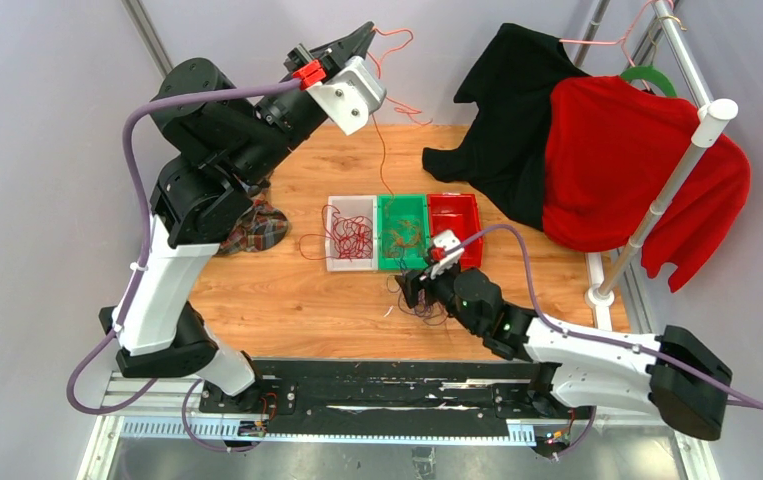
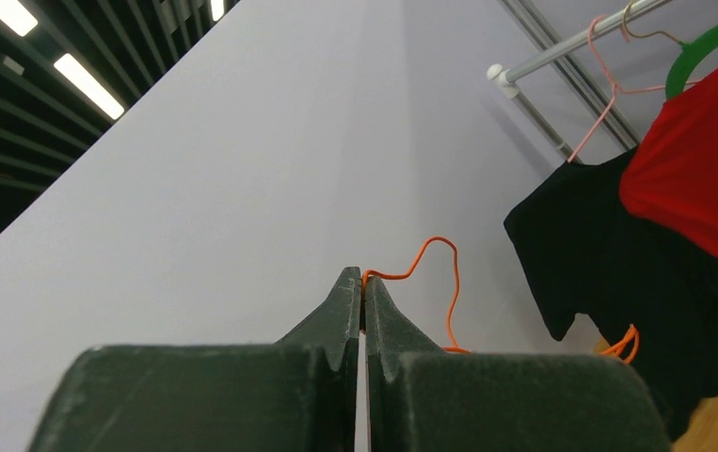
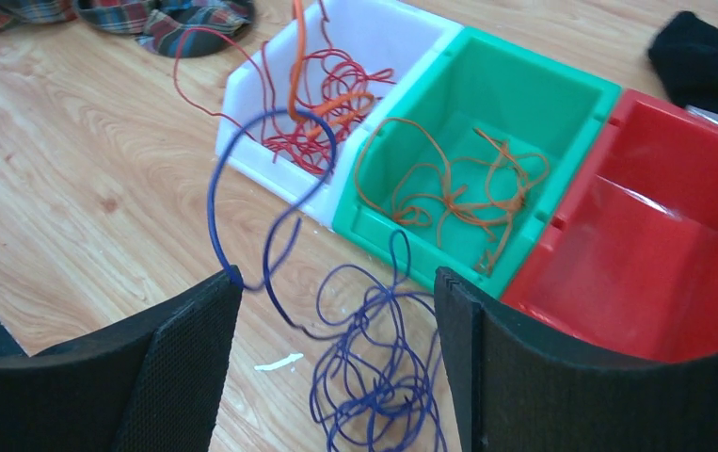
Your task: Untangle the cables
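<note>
My left gripper (image 1: 369, 30) is raised high at the back, shut on an orange cable (image 2: 430, 247) that hangs down (image 1: 385, 160) toward the bins. My right gripper (image 1: 409, 285) is open and low over a tangle of purple cable (image 3: 383, 377) on the table in front of the green bin; one purple loop (image 3: 242, 188) touches the left finger. Red cables (image 3: 331, 122) lie in the white bin (image 1: 337, 212). Orange-yellow cables (image 3: 458, 193) lie in the green bin (image 1: 385, 262).
A red bin (image 1: 467, 208) stands right of the green one. A plaid cloth (image 1: 257, 228) lies left of the bins. Black (image 1: 517, 110) and red (image 1: 637, 160) garments hang on a rack (image 1: 702, 125) at the right back.
</note>
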Robot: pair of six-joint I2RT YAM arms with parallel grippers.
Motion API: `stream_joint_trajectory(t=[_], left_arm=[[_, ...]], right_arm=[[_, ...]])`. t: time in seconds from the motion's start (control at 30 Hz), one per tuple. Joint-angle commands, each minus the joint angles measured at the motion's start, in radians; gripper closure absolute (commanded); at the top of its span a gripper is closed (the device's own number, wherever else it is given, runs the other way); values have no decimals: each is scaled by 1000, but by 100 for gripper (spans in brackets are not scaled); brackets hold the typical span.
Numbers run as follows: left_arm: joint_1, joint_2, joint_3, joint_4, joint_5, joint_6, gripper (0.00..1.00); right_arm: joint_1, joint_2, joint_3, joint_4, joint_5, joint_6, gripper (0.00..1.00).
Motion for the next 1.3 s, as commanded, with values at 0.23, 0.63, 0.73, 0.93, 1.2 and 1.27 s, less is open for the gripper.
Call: stream_joint_trajectory(t=[0.23,0.63,0.73,0.93,1.2,1.27], left_arm=[[-7,-41,-35,3,7,4,99],[-8,-37,-46,56,-53,98,99],[-6,-17,-33,97,-86,159,100],[2,51,24,181,-118,281,100],[46,186,167,220,-116,365,100],[57,188,166,203,-107,336,99]], right_arm=[[-103,153,99,30,-270,22,70],[-60,-127,14,-449,-167,190,99],[-35,-223,-4,-594,-130,222,99],[-13,-354,-40,-814,-92,288,99],[68,-331,5,-975,-40,369,99],[77,-310,39,-1011,-16,388,99]])
